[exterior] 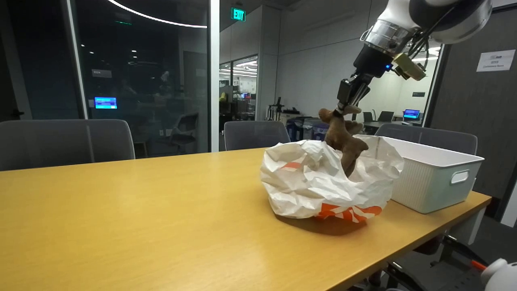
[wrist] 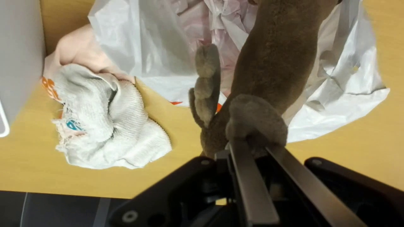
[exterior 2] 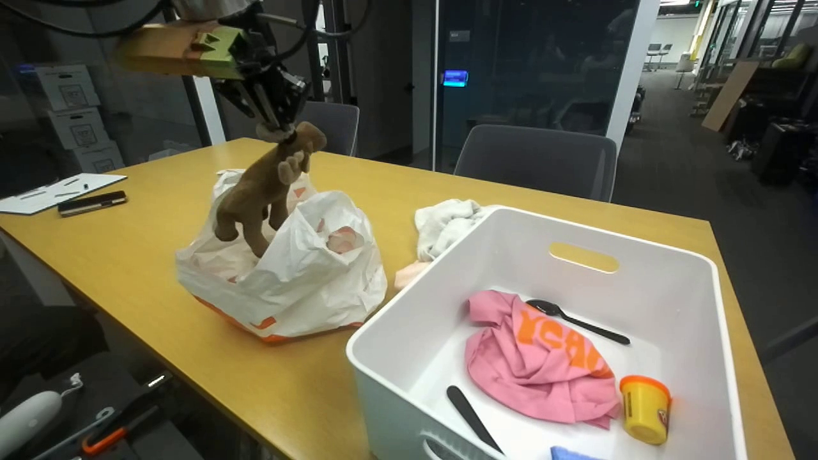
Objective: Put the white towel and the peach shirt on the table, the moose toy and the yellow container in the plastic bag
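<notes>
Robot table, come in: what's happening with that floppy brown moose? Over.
Gripper shut on moose toy, at its head end. Moose dangling over open plastic bag, legs low at its mouth. Bag's crumpled rim close, might snag.

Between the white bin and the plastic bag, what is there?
The wrist view shows the peach shirt between the bin and the bag, the white towel lying partly over it; a bare strip of table shows beside the shirt.
</notes>
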### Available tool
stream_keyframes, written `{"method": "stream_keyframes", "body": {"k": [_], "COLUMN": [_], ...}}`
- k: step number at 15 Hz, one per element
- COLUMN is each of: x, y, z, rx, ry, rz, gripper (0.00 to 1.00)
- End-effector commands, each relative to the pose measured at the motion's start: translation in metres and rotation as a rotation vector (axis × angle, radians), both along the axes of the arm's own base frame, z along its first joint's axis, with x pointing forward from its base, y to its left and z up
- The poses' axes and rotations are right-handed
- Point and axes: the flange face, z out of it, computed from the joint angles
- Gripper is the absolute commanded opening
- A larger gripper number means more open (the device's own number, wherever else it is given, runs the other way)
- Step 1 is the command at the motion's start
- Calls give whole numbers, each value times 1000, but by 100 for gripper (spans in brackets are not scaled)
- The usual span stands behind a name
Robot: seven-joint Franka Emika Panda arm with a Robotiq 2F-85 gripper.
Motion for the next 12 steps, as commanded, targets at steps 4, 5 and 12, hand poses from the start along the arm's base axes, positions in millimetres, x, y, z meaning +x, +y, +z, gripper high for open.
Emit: {"method": "stream_keyframes", "body": {"k": [4, 5, 12], "x": [30, 32, 38], "y": [-23, -25, -53], "z": [-28, -29, -14], "rx": [-52, -52, -68], "ry": [79, 87, 50], "rz": [11, 6, -118], "gripper": [41, 48, 99]}}
